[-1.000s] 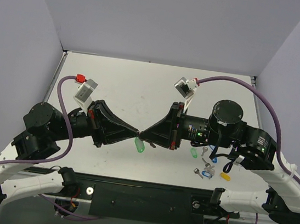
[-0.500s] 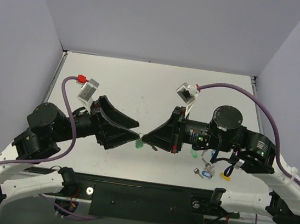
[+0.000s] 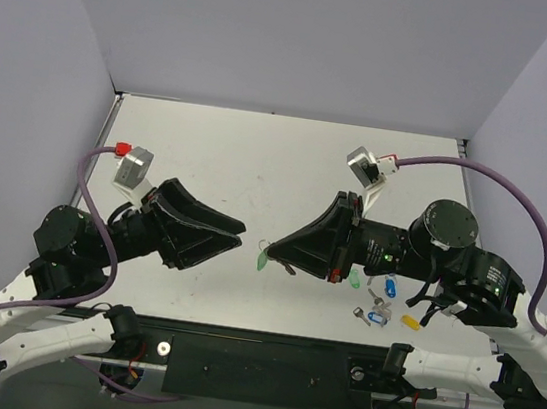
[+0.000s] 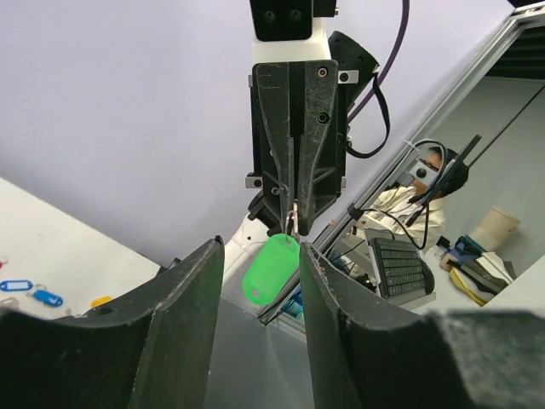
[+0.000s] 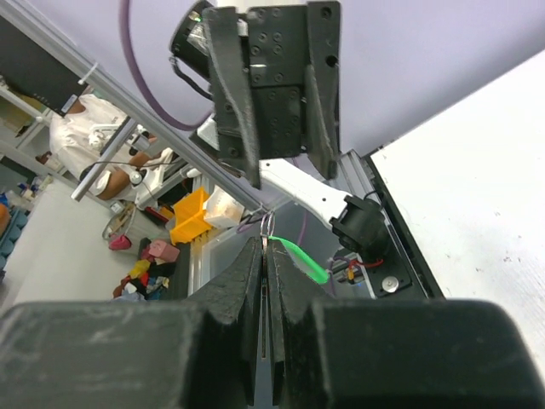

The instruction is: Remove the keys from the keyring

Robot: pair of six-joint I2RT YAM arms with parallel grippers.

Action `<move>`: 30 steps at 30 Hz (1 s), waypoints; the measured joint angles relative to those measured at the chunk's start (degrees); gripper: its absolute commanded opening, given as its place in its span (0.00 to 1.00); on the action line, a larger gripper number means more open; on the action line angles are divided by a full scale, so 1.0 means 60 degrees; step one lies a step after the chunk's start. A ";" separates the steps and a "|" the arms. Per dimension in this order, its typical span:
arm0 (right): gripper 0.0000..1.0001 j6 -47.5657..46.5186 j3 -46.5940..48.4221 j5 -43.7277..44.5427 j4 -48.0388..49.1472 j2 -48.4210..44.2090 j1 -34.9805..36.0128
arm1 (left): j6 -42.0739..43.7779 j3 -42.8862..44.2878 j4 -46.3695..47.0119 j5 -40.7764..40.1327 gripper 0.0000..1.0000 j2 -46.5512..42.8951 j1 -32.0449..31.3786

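Observation:
My right gripper is shut on the thin silver keyring, held in the air above the table's front middle. A bright green plastic tag hangs from the ring; it also shows in the left wrist view and the right wrist view. I cannot make out a bare silver key on the ring. My left gripper is open and empty, its tips a short gap to the left of the ring, facing the right gripper. In the left wrist view the green tag hangs beyond its spread fingers.
Under the right arm lie loose small things on the table: a green piece, a blue tag, another blue tag, a yellow tag and a small silver piece. Grey walls stand left, right and behind.
My left gripper has opened, let go and drawn back to the left. My right gripper has moved a little to the right, still gripping the ring with the green tag hanging.

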 measured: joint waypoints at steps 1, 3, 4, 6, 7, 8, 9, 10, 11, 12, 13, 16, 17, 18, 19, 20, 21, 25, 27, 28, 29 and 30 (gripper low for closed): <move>0.00 0.0029 0.0000 -0.0044 0.0066 0.0000 0.0000 | -0.0171 -0.0127 0.0331 0.0073 0.46 0.0073 0.0000; 0.00 0.0109 0.0000 -0.0142 0.0284 0.0000 -0.0004 | -0.0415 -0.0302 0.0951 0.0197 0.45 0.0255 0.0000; 0.00 0.0153 -0.0004 -0.0197 0.0386 0.0000 -0.0004 | -0.0488 -0.0361 0.1198 0.0251 0.44 0.0321 0.0000; 0.00 0.0215 -0.0004 -0.0266 0.0572 0.0000 -0.0004 | -0.0681 -0.0463 0.1683 0.0350 0.43 0.0433 0.0000; 0.00 0.0229 -0.0004 -0.0291 0.0637 0.0000 -0.0004 | -0.0732 -0.0495 0.1840 0.0390 0.42 0.0477 0.0000; 0.00 0.0251 -0.0004 -0.0306 0.0710 0.0000 -0.0004 | -0.0794 -0.0525 0.1963 0.0412 0.42 0.0510 0.0000; 0.00 0.0284 -0.0004 -0.0335 0.0772 0.0000 -0.0004 | -0.0849 -0.0539 0.2095 0.0441 0.42 0.0539 0.0000; 0.00 0.0295 -0.0004 -0.0346 0.0812 0.0000 -0.0004 | -0.0900 -0.0565 0.2240 0.0481 0.41 0.0554 0.0000; 0.00 0.0321 -0.0004 -0.0364 0.0838 0.0000 -0.0004 | -0.0951 -0.0579 0.2364 0.0517 0.41 0.0565 0.0000; 0.00 0.0335 -0.0004 -0.0368 0.0863 0.0000 -0.0004 | -0.0991 -0.0586 0.2492 0.0576 0.40 0.0572 0.0000; 0.00 0.0353 -0.0004 -0.0368 0.0867 0.0004 -0.0004 | -0.1009 -0.0590 0.2579 0.0616 0.40 0.0590 0.0000; 0.00 0.0372 -0.0004 -0.0368 0.0867 0.0004 -0.0004 | -0.1093 -0.0590 0.2860 0.0729 0.40 0.0594 -0.0011; 0.00 0.0390 -0.0004 -0.0368 0.0867 0.0004 -0.0004 | -0.1133 -0.0594 0.2947 0.0758 0.40 0.0594 -0.0015; 0.00 0.0390 -0.0004 -0.0368 0.0867 0.0004 -0.0004 | -0.1147 -0.0619 0.3027 0.0772 0.39 0.0594 -0.0018; 0.00 0.0393 -0.0004 -0.0368 0.0867 0.0007 -0.0004 | -0.1169 -0.0637 0.3085 0.0809 0.39 0.0594 -0.0022; 0.00 0.0397 -0.0004 -0.0368 0.0867 0.0007 -0.0004 | -0.1180 -0.0656 0.3140 0.0845 0.39 0.0605 -0.0022; 0.00 0.0397 -0.0004 -0.0368 0.0867 0.0007 -0.0004 | -0.1191 -0.0670 0.3177 0.0874 0.39 0.0616 -0.0026; 0.00 0.0401 -0.0004 -0.0364 0.0871 0.0007 -0.0004 | -0.1217 -0.0681 0.3315 0.0922 0.38 0.0750 -0.0095; 0.00 0.0401 -0.0004 -0.0364 0.0871 0.0007 -0.0004 | -0.1217 -0.0681 0.3340 0.0933 0.37 0.0823 -0.0135; 0.00 0.0401 -0.0004 -0.0364 0.0871 0.0007 -0.0004 | -0.1217 -0.0681 0.3355 0.0936 0.36 0.0856 -0.0160; 0.00 0.0404 -0.0004 -0.0364 0.0874 0.0007 -0.0004 | -0.1217 -0.0681 0.3373 0.0936 0.36 0.0896 -0.0175; 0.00 0.0404 -0.0004 -0.0364 0.0874 0.0011 -0.0004 | -0.1217 -0.0681 0.3381 0.0940 0.34 0.0936 -0.0204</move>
